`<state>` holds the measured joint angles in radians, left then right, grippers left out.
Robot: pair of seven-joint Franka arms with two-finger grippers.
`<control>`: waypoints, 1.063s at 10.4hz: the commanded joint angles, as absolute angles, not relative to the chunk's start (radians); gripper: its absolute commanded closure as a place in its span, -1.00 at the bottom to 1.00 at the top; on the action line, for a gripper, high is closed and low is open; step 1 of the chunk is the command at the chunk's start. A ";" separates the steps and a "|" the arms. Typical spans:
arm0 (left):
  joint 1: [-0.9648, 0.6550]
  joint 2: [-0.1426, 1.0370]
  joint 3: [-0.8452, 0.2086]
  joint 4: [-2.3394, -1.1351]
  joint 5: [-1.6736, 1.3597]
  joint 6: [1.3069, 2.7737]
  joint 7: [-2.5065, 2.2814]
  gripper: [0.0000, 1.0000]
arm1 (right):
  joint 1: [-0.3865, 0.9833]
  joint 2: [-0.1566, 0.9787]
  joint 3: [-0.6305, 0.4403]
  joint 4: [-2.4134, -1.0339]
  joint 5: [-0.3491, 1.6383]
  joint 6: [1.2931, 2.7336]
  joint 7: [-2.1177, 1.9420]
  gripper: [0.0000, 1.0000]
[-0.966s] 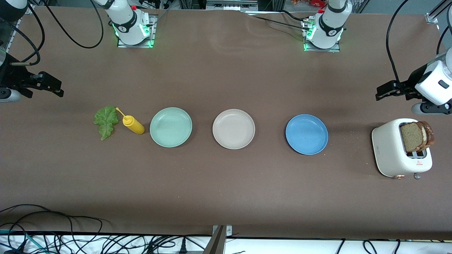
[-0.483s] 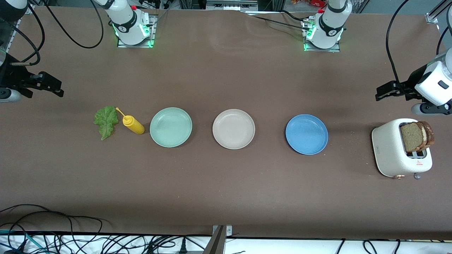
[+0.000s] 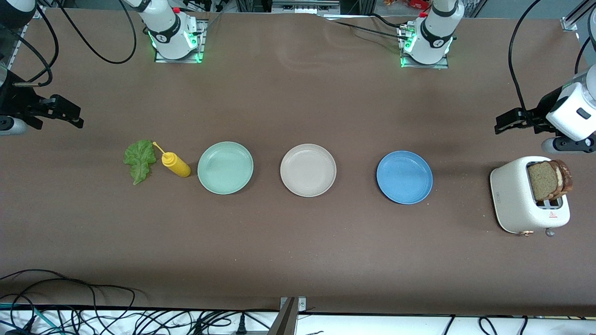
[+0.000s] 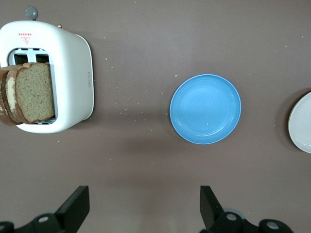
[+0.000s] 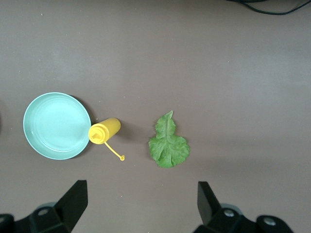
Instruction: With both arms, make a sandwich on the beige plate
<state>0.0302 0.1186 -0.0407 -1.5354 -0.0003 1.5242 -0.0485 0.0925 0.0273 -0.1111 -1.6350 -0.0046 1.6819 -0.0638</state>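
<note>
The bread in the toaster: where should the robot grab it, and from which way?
Probably by the bread slices' upper edge, coming straight down from above: they stand upright, poking out of the toaster's slots. The open left tool waits closest.

Beige plate (image 4: 302, 124) cropped at left wrist view's edge; bread slices (image 3: 549, 179) partly sunk in toaster (image 3: 514, 200).

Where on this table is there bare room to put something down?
The strip nearer the front camera than the plates is bare. So are the gaps between beige plate and blue plate, and between blue plate and toaster. It is crowded where lettuce, yellow bottle and mint-green plate sit close.
</note>
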 commanded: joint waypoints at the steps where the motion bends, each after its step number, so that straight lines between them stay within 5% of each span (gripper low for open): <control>1: 0.038 0.132 -0.046 -1.508 0.025 1.519 -0.028 -1.00 | 0.086 0.034 -0.110 -1.621 -0.002 1.681 -0.061 -1.00; 11: 0.038 0.135 -0.046 -1.511 0.023 1.529 -0.028 -1.00 | 0.087 0.038 -0.109 -1.620 -0.002 1.683 -0.061 -1.00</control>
<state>0.0304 0.1226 -0.0407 -1.5354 -0.0003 1.5288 -0.0485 0.0913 0.0328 -0.1139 -1.6350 -0.0045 1.6832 -0.0638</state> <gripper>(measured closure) 0.000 0.000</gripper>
